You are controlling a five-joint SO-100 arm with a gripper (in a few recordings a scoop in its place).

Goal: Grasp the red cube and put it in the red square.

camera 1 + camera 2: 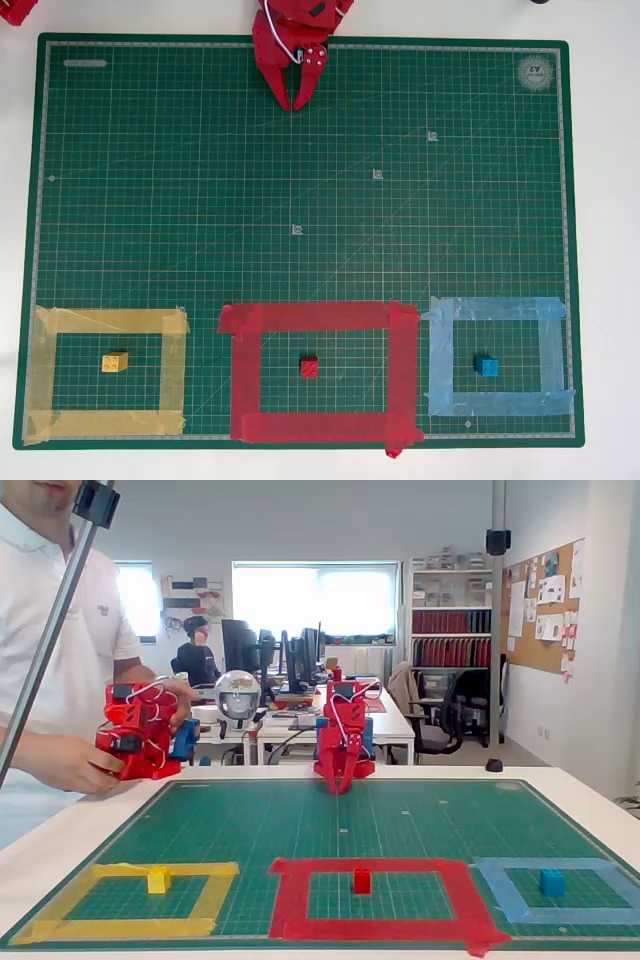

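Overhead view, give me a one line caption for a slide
Red cube sits inside the red square, while the gripper rests at the mat's far edge.

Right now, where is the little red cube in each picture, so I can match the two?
Overhead view: the red cube sits low and centre, inside the red square.
Fixed view: the red cube sits near the bottom, centre, inside the red square.
Shared landmark: the red square, between the yellow and light-blue tape outlines.
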